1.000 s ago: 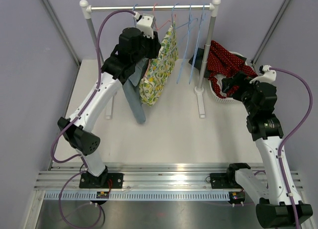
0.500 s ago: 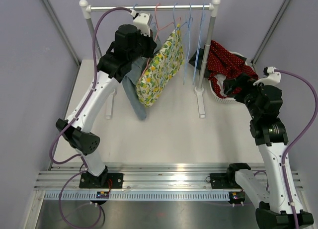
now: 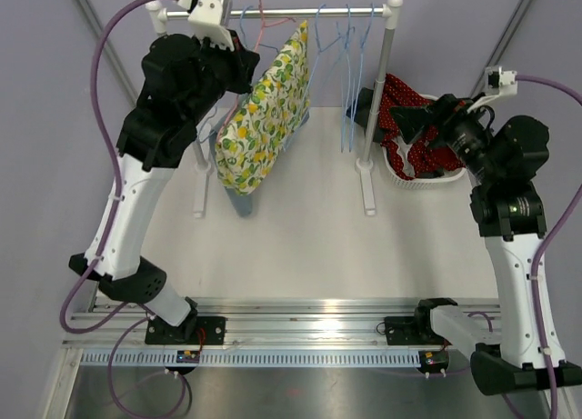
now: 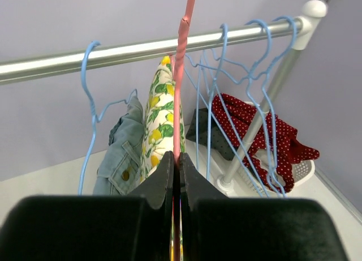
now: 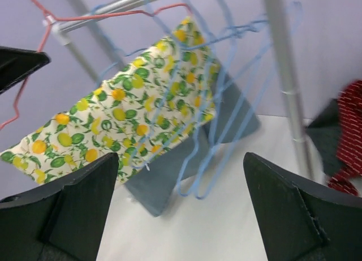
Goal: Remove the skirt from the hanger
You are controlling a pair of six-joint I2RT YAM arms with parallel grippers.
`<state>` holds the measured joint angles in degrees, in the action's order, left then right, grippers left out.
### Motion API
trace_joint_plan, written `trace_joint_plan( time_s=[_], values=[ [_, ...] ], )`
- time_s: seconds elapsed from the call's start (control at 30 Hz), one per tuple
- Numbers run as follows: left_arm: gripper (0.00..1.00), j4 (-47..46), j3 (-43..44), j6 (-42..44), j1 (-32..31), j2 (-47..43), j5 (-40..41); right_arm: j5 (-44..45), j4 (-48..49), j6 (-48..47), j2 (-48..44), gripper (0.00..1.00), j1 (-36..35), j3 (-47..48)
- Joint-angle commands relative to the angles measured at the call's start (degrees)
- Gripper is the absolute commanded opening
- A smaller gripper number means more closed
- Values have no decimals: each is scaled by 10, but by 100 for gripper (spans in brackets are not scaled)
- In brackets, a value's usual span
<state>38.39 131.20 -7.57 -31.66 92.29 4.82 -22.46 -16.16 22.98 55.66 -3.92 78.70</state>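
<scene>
The lemon-print skirt (image 3: 264, 110) hangs tilted from a pink wire hanger (image 3: 261, 26) at the rail's left half. My left gripper (image 3: 240, 50) is raised to rail height and shut on the pink hanger's wire. In the left wrist view the fingers (image 4: 176, 156) pinch the pink wire (image 4: 182, 74), which rises past the rail, and the skirt (image 4: 161, 119) hangs just behind. My right gripper (image 3: 411, 119) is open and empty, held high by the right post and apart from the skirt. In its wrist view (image 5: 181, 156) the skirt (image 5: 130, 108) lies ahead.
The metal rail (image 3: 355, 13) carries several empty blue hangers (image 3: 350, 46). A denim garment (image 3: 238, 201) hangs behind the skirt. A white basket (image 3: 409, 184) with red dotted cloth (image 3: 409, 101) stands at the back right, beside the rack's right post (image 3: 380, 92).
My left arm rose and swung left with the pink hanger, lifting and tilting the skirt. My right arm rose and turned its open gripper toward the rack.
</scene>
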Motion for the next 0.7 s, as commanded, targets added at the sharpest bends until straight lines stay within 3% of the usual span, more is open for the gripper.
trace_joint_plan(
  time_s=[0.0,0.13,0.23,0.47,0.67],
  values=[
    [0,-41,-23,4,-13,-71,23,-116,25,-1,51,100,-46,76],
    [0,-47,-76,-6,-21,-112,28,-23,-69,-101,141,99,-186,185],
    [0,-50,-92,-12,-31,-135,34,26,-104,-113,192,99,-262,235],
    [0,-54,-117,-27,-45,-156,33,136,-41,-113,242,99,-395,218],
    [0,-81,-151,-44,-59,-175,34,195,-20,-123,316,100,-465,254]
  ],
)
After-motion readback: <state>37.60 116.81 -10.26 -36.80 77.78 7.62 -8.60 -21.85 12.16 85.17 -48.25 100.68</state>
